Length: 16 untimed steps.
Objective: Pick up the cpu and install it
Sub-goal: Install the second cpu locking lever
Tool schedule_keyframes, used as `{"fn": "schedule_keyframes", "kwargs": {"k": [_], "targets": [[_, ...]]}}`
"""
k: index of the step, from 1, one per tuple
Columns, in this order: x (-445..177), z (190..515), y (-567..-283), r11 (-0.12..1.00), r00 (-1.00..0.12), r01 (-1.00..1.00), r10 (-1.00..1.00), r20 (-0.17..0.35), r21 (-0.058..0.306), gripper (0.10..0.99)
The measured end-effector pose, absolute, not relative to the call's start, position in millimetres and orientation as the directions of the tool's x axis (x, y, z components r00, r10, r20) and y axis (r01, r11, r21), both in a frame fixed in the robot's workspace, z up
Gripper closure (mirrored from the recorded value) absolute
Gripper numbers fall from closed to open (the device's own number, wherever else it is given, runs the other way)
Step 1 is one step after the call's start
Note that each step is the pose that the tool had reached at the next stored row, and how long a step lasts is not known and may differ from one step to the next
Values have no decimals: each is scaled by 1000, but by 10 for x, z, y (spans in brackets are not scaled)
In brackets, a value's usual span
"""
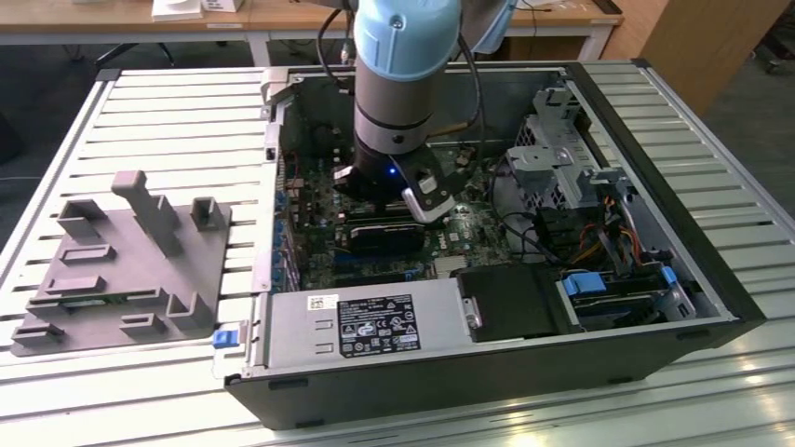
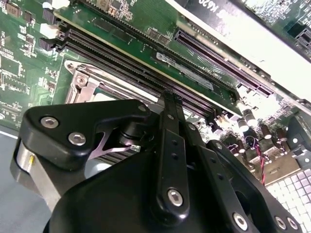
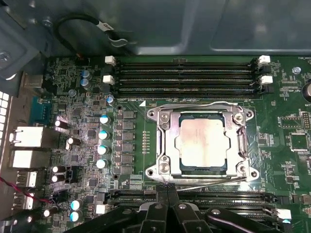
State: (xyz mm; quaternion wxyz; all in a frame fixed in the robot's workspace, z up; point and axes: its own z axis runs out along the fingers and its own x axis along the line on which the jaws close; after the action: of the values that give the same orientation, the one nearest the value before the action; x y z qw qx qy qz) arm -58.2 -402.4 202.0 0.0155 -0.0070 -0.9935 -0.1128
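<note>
The small flat square cpu with its shiny silver metal top (image 3: pixel 202 141) lies seated inside the dark square metal-framed socket (image 3: pixel 163 145) of the green motherboard (image 3: pixel 131 160), level and ringed by the frame on all sides. In the first wrist view the black gripper (image 3: pixel 168 190) sits at six o'clock from the socket, its fingertips (image 3: pixel 165 188) drawn together to a narrow point held above the memory slots by the frame's lower edge; the claw looks closed with nothing in it, though a sliver between the tips could be hidden. Long black memory slots (image 3: pixel 184 73) run at twelve o'clock from the socket. In the exterior view the arm reaches down into the open black computer case (image 1: pixel 497 372), and a large grey plastic block with upright posts (image 1: pixel 125 270) stands well apart at nine o'clock on the slatted white table (image 1: pixel 162 130).
</note>
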Motion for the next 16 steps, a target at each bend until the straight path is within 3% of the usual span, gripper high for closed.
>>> {"fn": "schedule_keyframes", "kwargs": {"k": [16], "targets": [[-659,1956,-4029,965,-999,17,9,33,261,980]]}}
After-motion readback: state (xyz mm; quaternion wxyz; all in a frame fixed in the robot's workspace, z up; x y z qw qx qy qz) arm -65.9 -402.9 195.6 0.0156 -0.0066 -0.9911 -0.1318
